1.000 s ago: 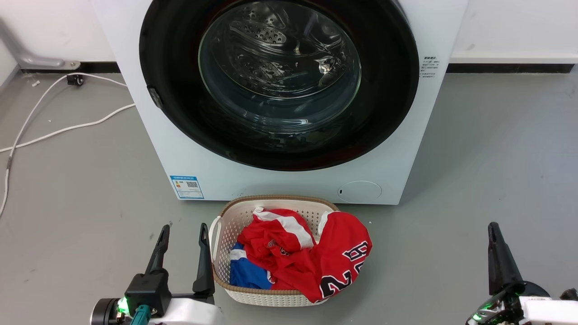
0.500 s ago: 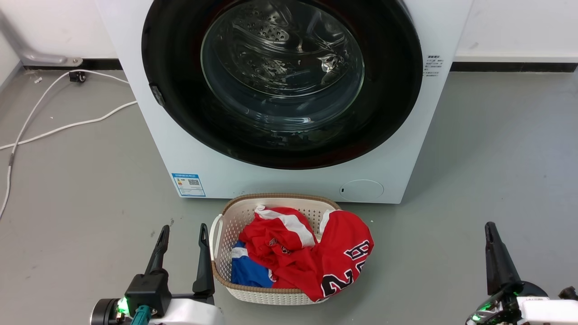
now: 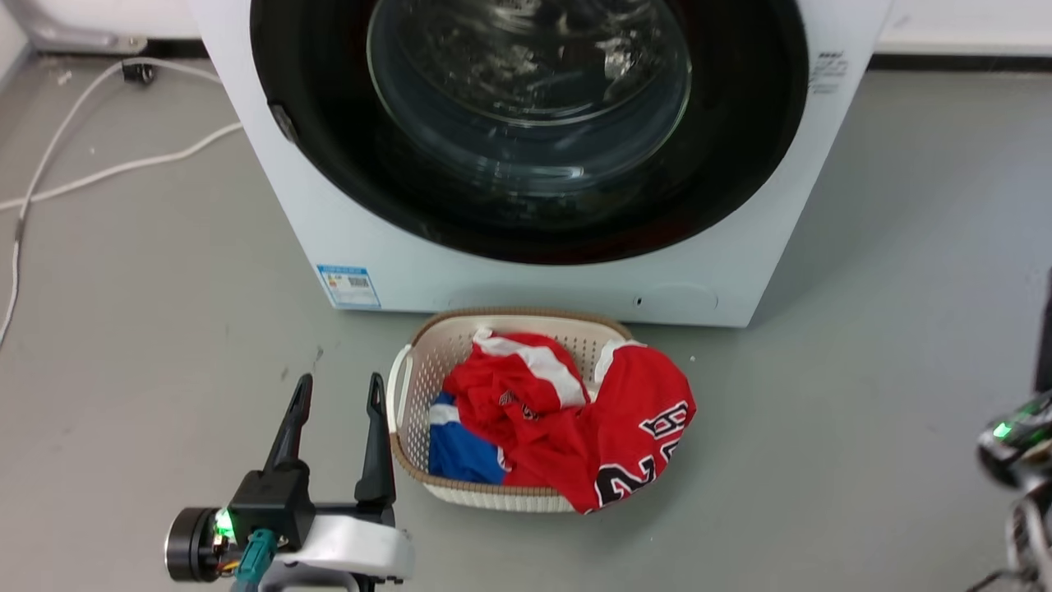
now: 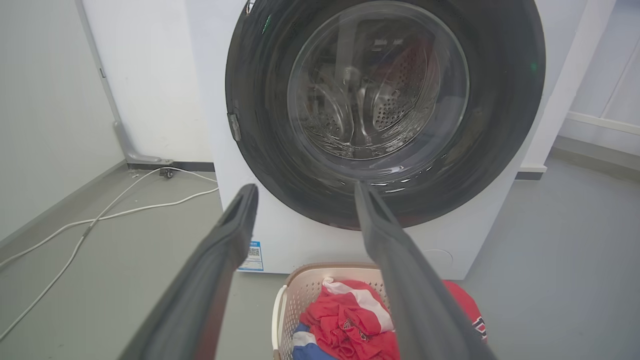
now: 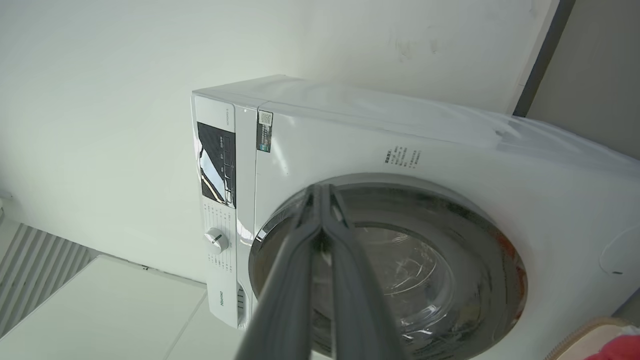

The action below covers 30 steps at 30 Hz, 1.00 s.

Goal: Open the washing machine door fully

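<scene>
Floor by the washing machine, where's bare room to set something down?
Widest bare floor: right of the washing machine and laundry basket. Another patch: left, between the white cable and the left gripper. Crowded: before the machine, where the basket sits.

- the head camera has tipped down and closed in: the washing machine (image 3: 345, 238) sits higher in its view, and more of the top of the washing machine door (image 3: 740, 164) is now cut off.
- the laundry basket (image 3: 408, 386) sits higher in that view, shifted with the camera's move.
- the right gripper (image 5: 320, 190) has left its lower right spot in the head view; 1 blurred green light (image 3: 1001, 430) on its arm now shows at the right edge.
- the left gripper (image 3: 340, 380) shows more of its wrist.
</scene>
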### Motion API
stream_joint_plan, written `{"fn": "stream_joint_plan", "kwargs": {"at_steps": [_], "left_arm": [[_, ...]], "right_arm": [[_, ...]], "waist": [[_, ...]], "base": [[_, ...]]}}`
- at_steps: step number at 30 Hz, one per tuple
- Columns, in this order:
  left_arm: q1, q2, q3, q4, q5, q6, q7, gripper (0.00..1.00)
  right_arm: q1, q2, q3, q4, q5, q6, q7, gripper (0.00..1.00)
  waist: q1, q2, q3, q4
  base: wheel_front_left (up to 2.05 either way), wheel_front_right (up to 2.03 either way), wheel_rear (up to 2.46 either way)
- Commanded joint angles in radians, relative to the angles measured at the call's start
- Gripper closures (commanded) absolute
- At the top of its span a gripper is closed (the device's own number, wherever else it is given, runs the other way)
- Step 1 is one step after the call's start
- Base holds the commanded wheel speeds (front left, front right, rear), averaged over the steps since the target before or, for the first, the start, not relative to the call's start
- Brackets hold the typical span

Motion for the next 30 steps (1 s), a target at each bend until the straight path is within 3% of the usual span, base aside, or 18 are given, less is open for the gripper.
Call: {"fn": "stream_joint_plan", "kwargs": {"at_steps": [1,14,20,30], "left_arm": [[-0.015,-0.001,0.0,-0.005,0.006,-0.002,-0.003,0.0],[-0.151,-0.001,-0.039,-0.036,0.003,-0.007,-0.003,0.0],[-0.197,-0.001,-0.051,-0.044,-0.002,-0.004,-0.003,0.0],[-0.251,-0.001,-0.089,-0.056,-0.028,0.009,-0.003,0.0]], "right_arm": [[-0.024,-0.009,-0.003,0.01,0.0,0.0,0.005,1.0],[-0.467,-0.259,-0.022,0.26,-0.041,0.0,0.104,1.0],[-0.662,-0.328,0.03,0.335,-0.062,0.0,0.168,1.0],[-0.897,-0.377,0.174,0.426,-0.093,0.0,0.361,1.0]], "waist": [[0.0,0.0,0.032,0.013],[0.0,0.0,0.251,0.069],[0.0,0.0,0.339,0.086],[0.0,0.0,0.447,0.117]], "base": [[0.0,0.0,0.0],[0.0,0.0,0.0],[0.0,0.0,0.0],[0.0,0.0,0.0]]}}
